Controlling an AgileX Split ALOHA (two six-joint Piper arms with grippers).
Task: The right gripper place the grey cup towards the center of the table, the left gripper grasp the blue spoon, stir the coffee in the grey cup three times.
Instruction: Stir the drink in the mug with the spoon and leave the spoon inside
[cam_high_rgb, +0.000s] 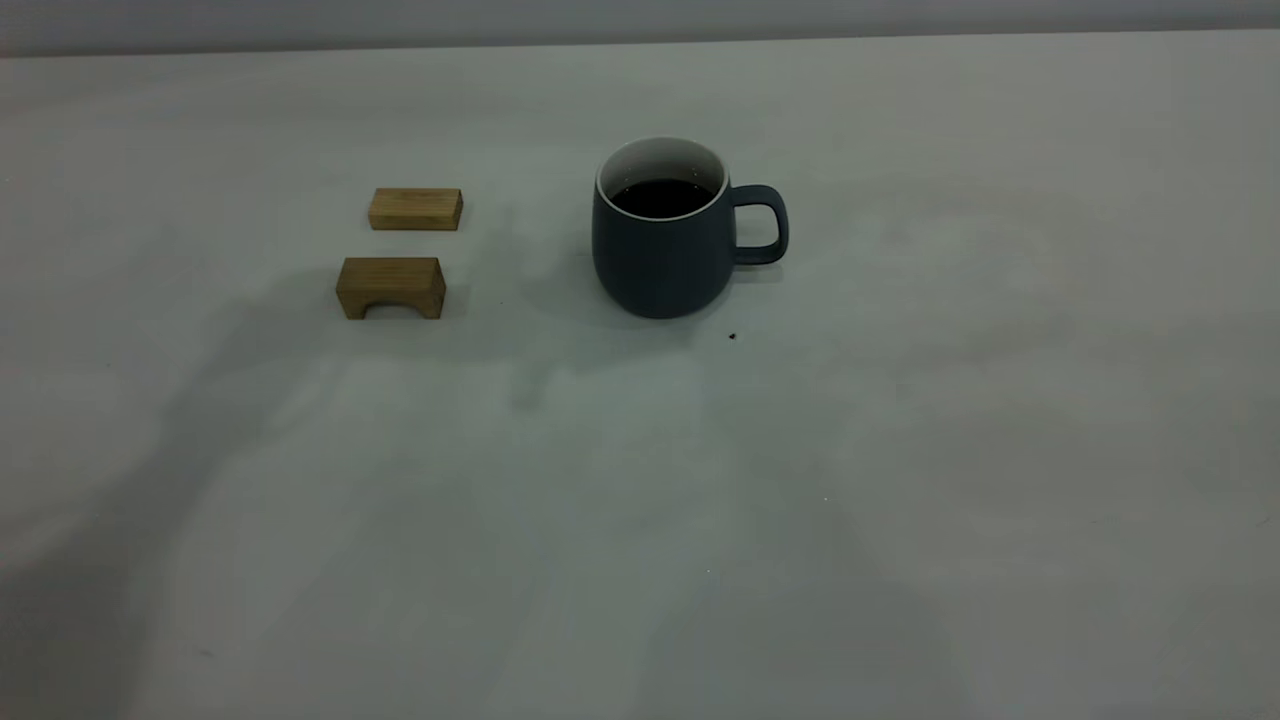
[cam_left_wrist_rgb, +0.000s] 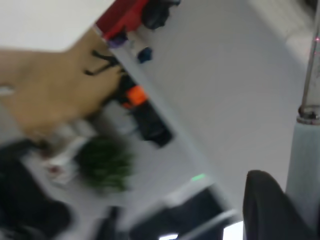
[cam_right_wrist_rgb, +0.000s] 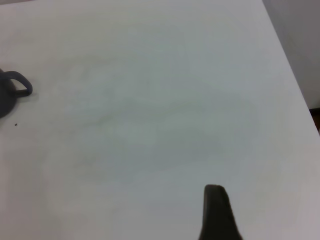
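A grey cup of dark coffee stands upright near the middle of the off-white table, its loop handle turned toward the right arm's side, with neither arm visible in the exterior view. The right gripper hangs over bare tabletop well apart from the cup, which lies far off ahead of it at the edge of the right wrist view with only the handle and a sliver of the body showing; a single dark fingertip is visible, so whether its fingers are apart or together cannot be told. The left gripper is tipped away from the table, its camera looking out at blurred room clutter and a green plant; a pale blue handle with a thin grey metal neck, evidently the blue spoon, rises just beside its dark finger, and the fingers are clamped on it. The move ahead likely turns on the spoon's long axis coming to point down into the cup's open mouth, a judgement from the cup already sitting about centre. Two brown wooden blocks lie near each other on the left arm's side of the cup, and a dark speck lies just beside its base. No brand, label or legible writing appears anywhere.
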